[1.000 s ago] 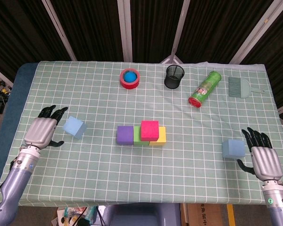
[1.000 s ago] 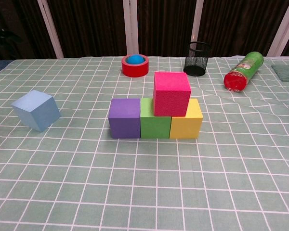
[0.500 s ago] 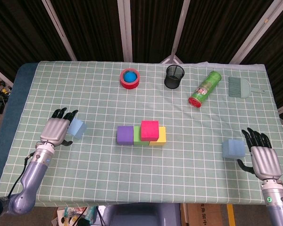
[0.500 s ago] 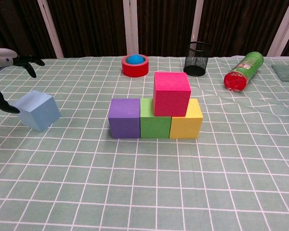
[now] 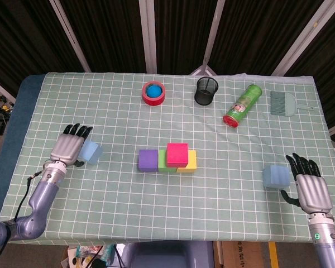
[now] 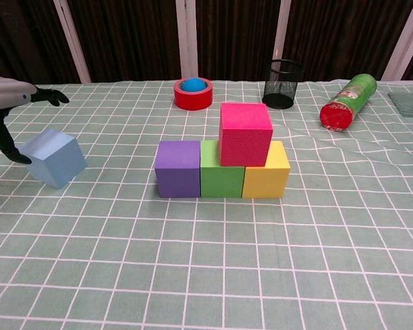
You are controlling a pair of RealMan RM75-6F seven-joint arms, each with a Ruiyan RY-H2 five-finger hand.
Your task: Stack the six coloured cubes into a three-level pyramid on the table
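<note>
A purple cube (image 5: 148, 159), a green cube (image 5: 163, 165) and a yellow cube (image 5: 190, 162) stand in a row at the table's middle. A pink cube (image 5: 177, 154) rests on the green and yellow ones (image 6: 245, 134). At the left lies a tilted light blue cube (image 5: 91, 152) (image 6: 53, 157). My left hand (image 5: 70, 147) is right beside it, fingers spread above its left side (image 6: 12, 95), thumb by its left edge, not gripping. Another blue cube (image 5: 276, 176) sits at the right. My right hand (image 5: 310, 187) rests open just right of it.
Along the back stand a red tape roll with a blue ball inside (image 5: 154, 92), a black mesh cup (image 5: 206, 91), a green can lying on its side (image 5: 242, 105) and a grey brush (image 5: 285, 104). The table's front edge runs below both hands.
My left hand has moved right, up against the light blue cube's left side. The right hand and all the cubes stay as they were.
</note>
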